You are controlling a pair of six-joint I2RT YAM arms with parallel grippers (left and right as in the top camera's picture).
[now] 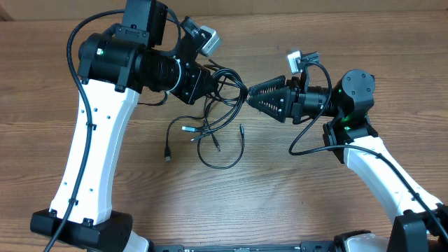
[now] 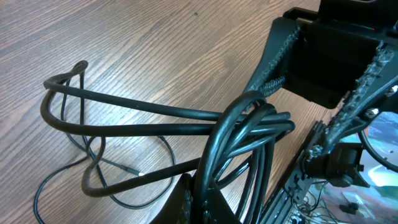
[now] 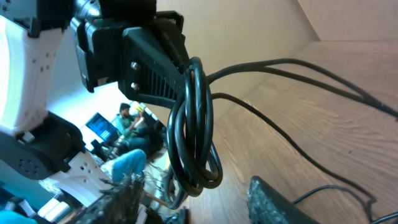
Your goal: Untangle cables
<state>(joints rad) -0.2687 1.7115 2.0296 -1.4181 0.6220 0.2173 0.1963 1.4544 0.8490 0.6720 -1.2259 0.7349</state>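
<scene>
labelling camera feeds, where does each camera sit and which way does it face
overhead: above the table, looking straight down at the cables; both arms show
left wrist: behind the left gripper, facing the right gripper across the cables
right wrist: behind the right gripper, facing the left gripper; own fingers at bottom
shared: both wrist views show the cables held by the left gripper

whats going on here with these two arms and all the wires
Two robot arms are working on a tangle of thin black cables. The left gripper is shut on a bunched loop of them and holds it up, while the loose ends with their plugs trail on the wooden table. The right gripper faces it at close range with its jaws apart, right at the hanging loop, and does not appear to grip anything yet.
</scene>
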